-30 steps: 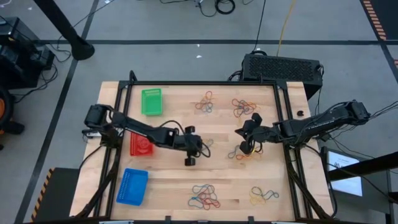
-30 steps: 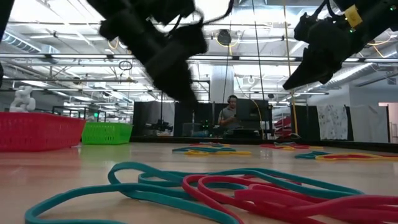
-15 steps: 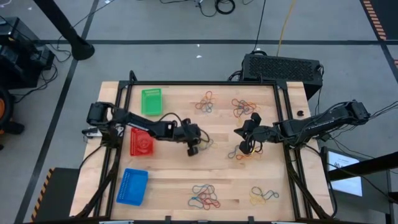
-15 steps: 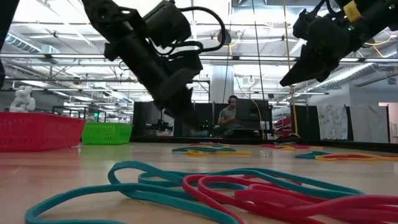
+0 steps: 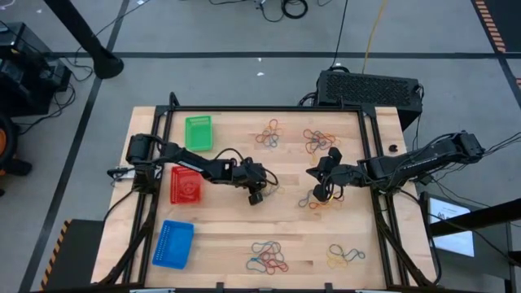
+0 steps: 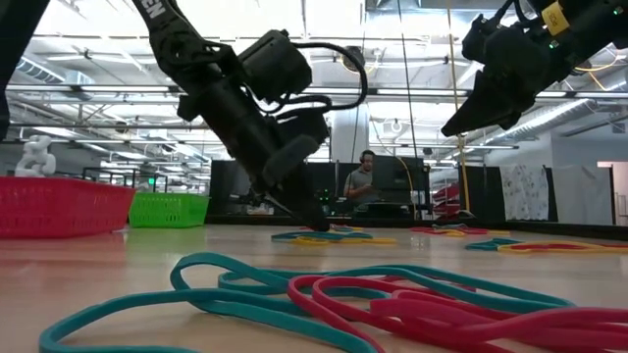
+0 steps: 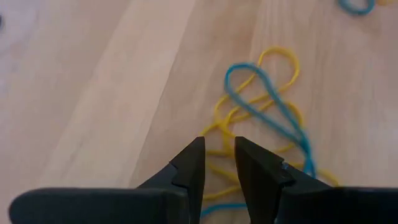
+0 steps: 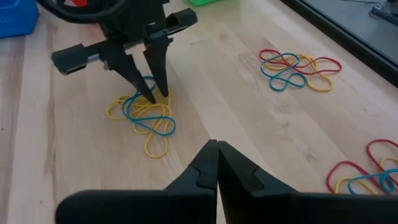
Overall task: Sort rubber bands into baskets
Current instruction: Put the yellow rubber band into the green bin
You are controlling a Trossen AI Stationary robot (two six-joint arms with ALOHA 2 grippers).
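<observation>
A wooden table (image 5: 228, 236) is standing on a grey floor (image 5: 244, 32) crossed by dark lines. A black box (image 5: 368, 86) is sitting at its far right corner. Ceiling lights (image 6: 88, 20) are glowing; a person (image 6: 360, 182) is standing far off.

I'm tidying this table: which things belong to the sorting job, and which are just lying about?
Job:
rubber bands
green basket
red basket
blue basket
left end effector

Lying about:
black box
floor cables
</observation>
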